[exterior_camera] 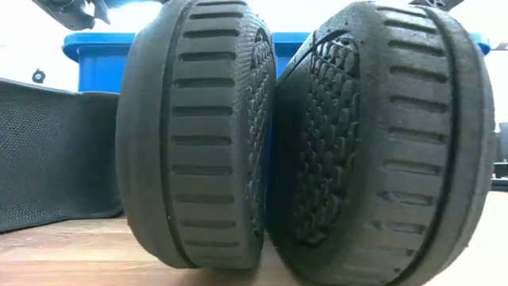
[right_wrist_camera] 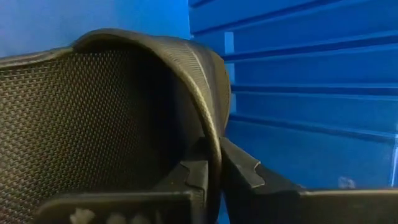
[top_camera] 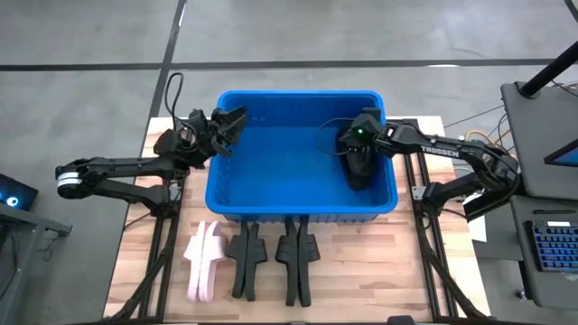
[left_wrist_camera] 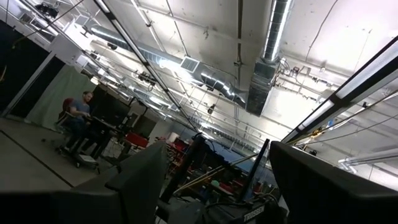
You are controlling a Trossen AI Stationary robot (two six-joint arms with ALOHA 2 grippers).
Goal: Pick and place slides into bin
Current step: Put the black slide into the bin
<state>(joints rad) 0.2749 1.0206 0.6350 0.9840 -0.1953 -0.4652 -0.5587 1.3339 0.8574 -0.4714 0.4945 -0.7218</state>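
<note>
A wooden table (top_camera: 361, 280); a seated person (left_wrist_camera: 78, 115) far off.

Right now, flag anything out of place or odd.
Nothing stands out. The right gripper pinches a black slide's strap inside the bin; a pink pair and four black slides stand on edge on the table.

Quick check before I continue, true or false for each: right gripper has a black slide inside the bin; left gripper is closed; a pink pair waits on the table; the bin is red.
1. The right gripper pinches a black slide inside the bin. True.
2. The left gripper is closed. False: it is open, empty, over the bin's left rim.
3. A pink pair waits on the table. True.
4. The bin is red. False: bright blue.
</note>
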